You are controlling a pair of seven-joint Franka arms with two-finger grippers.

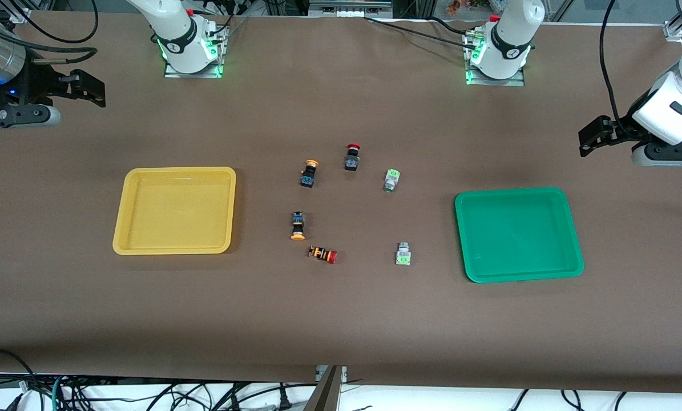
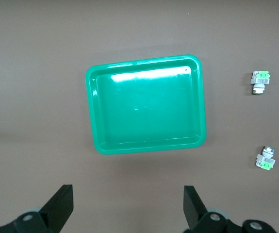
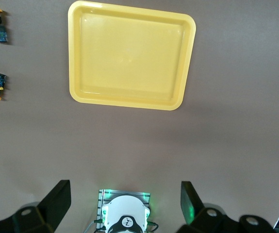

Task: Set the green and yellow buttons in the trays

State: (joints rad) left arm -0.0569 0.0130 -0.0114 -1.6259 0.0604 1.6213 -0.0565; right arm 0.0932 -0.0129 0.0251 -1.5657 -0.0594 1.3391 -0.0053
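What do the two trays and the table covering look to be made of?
Yellow rounded-rectangular tray and green rounded-rectangular tray: likely glossy moulded plastic, given the light glare on the green one's floor and smooth raised rims. Brown table covering: matte, without glare, perhaps paper or fabric sheet.

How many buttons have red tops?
2. One red-topped button stands farthest from the front camera, beside a yellow-capped button. The other red-topped button lies nearest the front camera, just below the second yellow-capped button. None looks hidden.
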